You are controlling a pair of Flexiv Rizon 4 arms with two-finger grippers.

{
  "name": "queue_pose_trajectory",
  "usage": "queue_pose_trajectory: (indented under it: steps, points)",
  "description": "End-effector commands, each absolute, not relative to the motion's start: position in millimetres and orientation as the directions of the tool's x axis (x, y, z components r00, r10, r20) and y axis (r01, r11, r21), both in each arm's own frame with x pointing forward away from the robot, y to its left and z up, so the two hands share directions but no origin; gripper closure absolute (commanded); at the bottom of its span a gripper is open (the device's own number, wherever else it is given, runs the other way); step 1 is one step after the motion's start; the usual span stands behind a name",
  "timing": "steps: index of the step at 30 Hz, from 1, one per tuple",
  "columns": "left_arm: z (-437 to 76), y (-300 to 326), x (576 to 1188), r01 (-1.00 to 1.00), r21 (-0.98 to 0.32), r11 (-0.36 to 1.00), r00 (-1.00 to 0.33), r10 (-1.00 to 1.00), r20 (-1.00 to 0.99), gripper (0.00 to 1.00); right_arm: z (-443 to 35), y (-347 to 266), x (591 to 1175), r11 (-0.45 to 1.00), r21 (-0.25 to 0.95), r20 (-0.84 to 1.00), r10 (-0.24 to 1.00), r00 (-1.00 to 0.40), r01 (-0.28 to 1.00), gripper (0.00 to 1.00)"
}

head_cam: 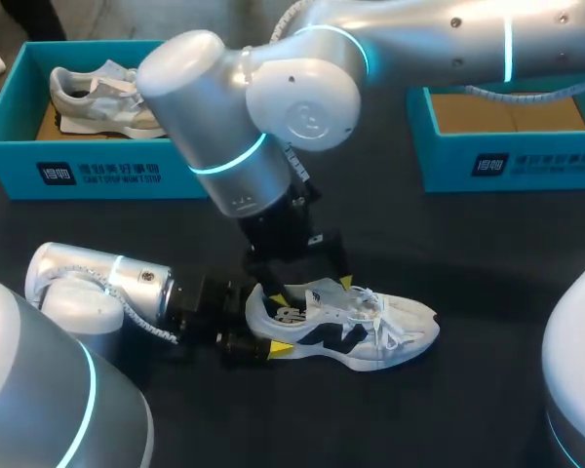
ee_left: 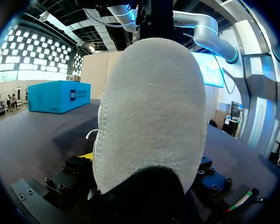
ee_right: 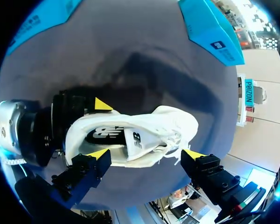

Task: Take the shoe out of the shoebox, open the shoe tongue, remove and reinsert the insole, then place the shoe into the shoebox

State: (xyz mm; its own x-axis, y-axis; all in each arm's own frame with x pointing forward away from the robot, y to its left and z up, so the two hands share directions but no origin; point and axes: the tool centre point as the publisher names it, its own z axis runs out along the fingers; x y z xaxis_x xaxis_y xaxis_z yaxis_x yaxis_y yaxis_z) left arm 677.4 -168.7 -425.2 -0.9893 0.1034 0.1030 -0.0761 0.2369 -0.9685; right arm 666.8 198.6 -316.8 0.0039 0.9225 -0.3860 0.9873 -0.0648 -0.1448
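On table (head_cam: 487,390) — shoe (head_cam: 375,327) heel gripped by left hand (head_cam: 269,322) | right hand (ee_right: 146,154) spread above

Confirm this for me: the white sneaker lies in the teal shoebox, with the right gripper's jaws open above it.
Wrong place. The white sneaker lies on the black table, as the head view shows. The right gripper does have its jaws open above it.
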Motion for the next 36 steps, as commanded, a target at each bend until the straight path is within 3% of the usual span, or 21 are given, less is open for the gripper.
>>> queue_pose_trajectory:
  steps: [1,36]
  points:
    - [-428.5,-170.6,675.7,-0.076,-0.968,0.239,-0.99,0.102,0.102,1.0,-327.0,205.6,664.0,-0.123,-0.127,-0.417,0.907,0.06,0.984,0.0]
    - [-428.5,-170.6,675.7,-0.076,-0.968,0.239,-0.99,0.102,0.102,1.0,-324.4,140.7,662.3,-0.191,-0.133,-0.428,0.896,0.117,0.973,0.0]
